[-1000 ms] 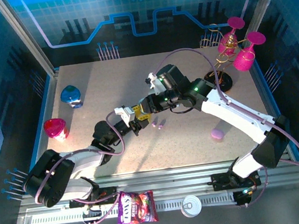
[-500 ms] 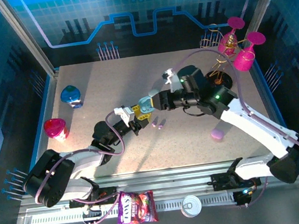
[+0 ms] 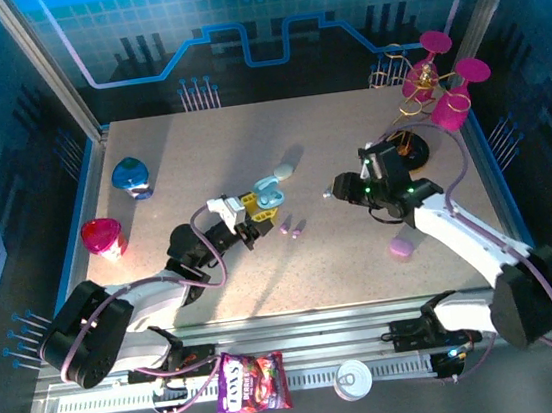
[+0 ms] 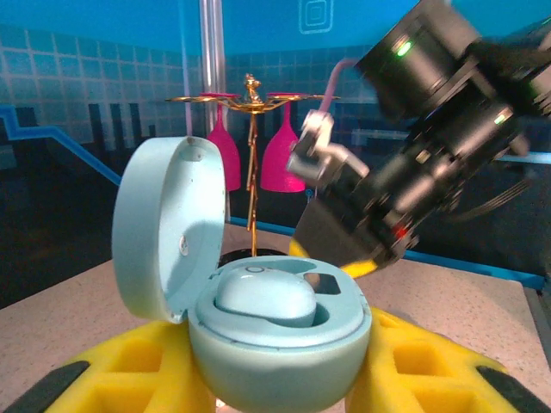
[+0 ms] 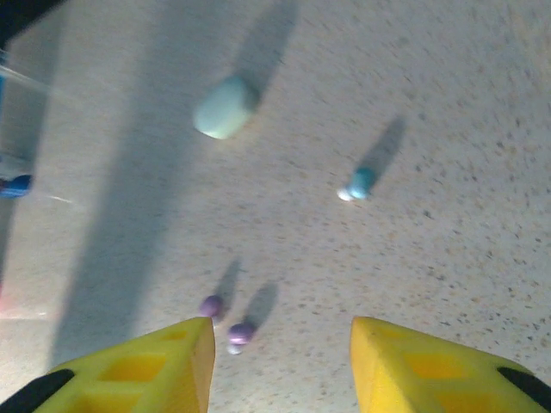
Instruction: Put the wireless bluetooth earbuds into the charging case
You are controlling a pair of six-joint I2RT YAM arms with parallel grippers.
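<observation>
Clamped in left claw (image 3: 256,207): light blue pebble-shaped plastic charging case (image 4: 275,318), lid hinged open. Loose on speckled desk (image 3: 188,142), close beside case: two tiny purple plastic earbuds (image 3: 298,232). Farther from case, right claw (image 5: 280,344) partly open, empty.

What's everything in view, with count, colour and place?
charging case: one, light blue, open, in left fingers
purple earbuds: two, table, close by it
blue earbud: one, table
closed case: one, pale green, beyond open case
purple case: one, table's right side
glass rack: one, gold, pink glasses, far right corner
blue object, pink object: one each, left side
snack bag, tin: one each, purple, silver, front rail
left fingers: yellow, shut on case
right fingers: yellow, open, empty
</observation>
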